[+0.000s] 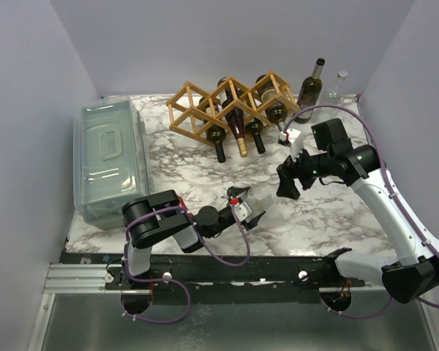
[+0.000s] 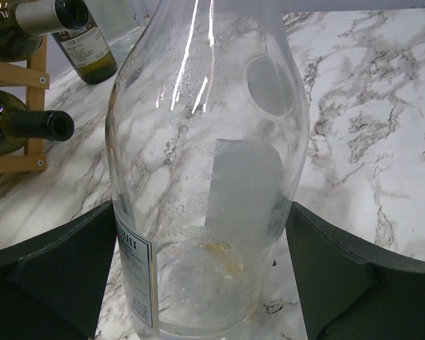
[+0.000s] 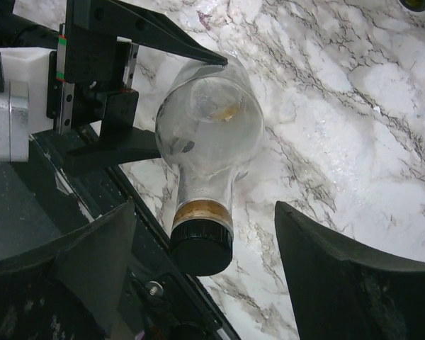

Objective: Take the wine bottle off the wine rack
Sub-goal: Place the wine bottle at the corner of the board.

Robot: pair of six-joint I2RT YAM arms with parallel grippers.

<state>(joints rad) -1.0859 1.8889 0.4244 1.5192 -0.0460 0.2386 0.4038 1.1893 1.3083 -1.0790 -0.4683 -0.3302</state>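
A clear glass wine bottle point(image 2: 205, 142) with a black cap point(image 3: 202, 248) is held upright on the marble table, off the wine rack point(image 1: 205, 106). My left gripper point(image 2: 200, 216) is shut on its wide body, one finger point(image 2: 64, 276) against each side. My right gripper point(image 3: 205, 212) is open, its fingers standing either side of the bottle's neck with gaps. In the top view the left gripper point(image 1: 252, 212) is at front centre and the right gripper point(image 1: 287, 184) is just beyond it. The tan lattice rack at the back holds several dark bottles point(image 1: 238, 131), necks pointing forward.
A clear plastic lidded box point(image 1: 110, 157) fills the table's left side. An upright dark bottle point(image 1: 312, 88) and a small clear bottle point(image 1: 339, 84) stand at the back right. The black base rail point(image 1: 241, 270) runs along the near edge.
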